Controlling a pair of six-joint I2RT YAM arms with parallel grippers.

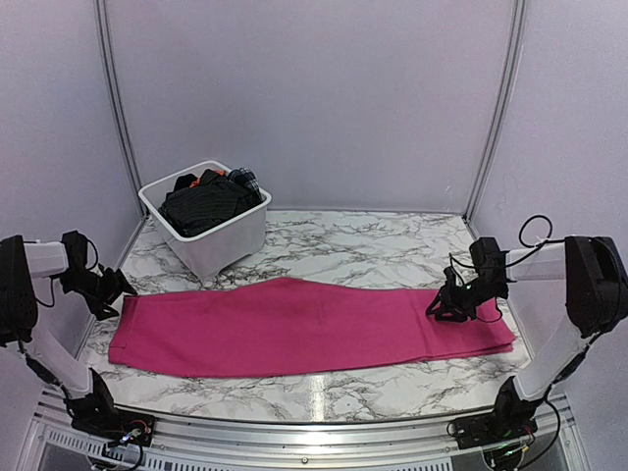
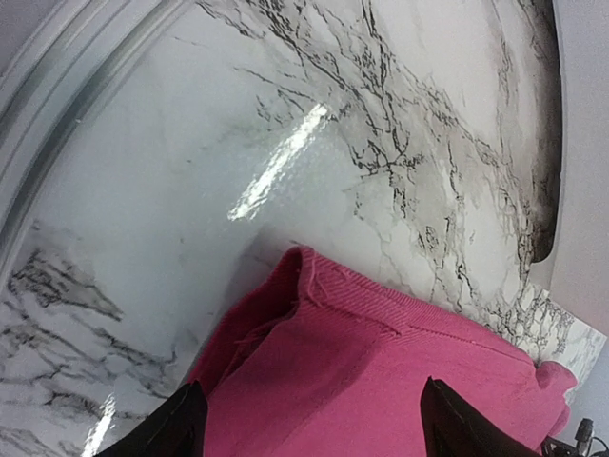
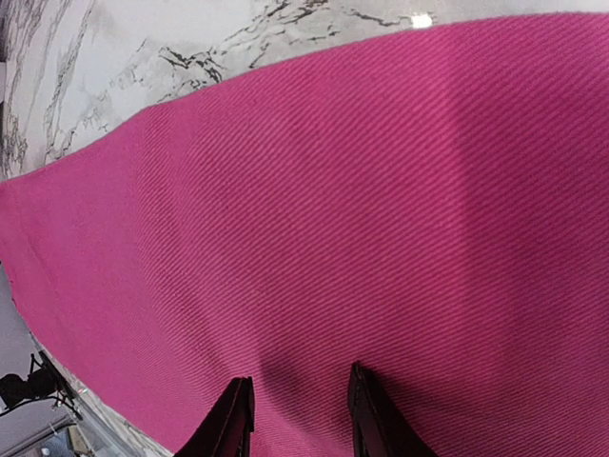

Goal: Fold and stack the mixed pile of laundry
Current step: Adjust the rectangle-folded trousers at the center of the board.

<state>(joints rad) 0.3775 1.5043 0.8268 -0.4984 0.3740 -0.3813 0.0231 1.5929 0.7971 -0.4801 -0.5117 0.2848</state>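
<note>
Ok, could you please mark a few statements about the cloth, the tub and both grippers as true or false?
The magenta cloth lies spread out flat on the table. True.
The white tub is empty. False: it holds dark garments and an orange piece.
The left gripper hangs open over one end of the cloth. True.
The right gripper hovers over bare marble. False: the cloth lies under it.

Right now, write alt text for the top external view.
A long magenta-pink cloth lies spread flat across a marble-patterned table, with the left gripper at its left end and the right gripper over its right end. Behind it, toward the left, a white plastic tub holds dark garments and some orange fabric.
</note>
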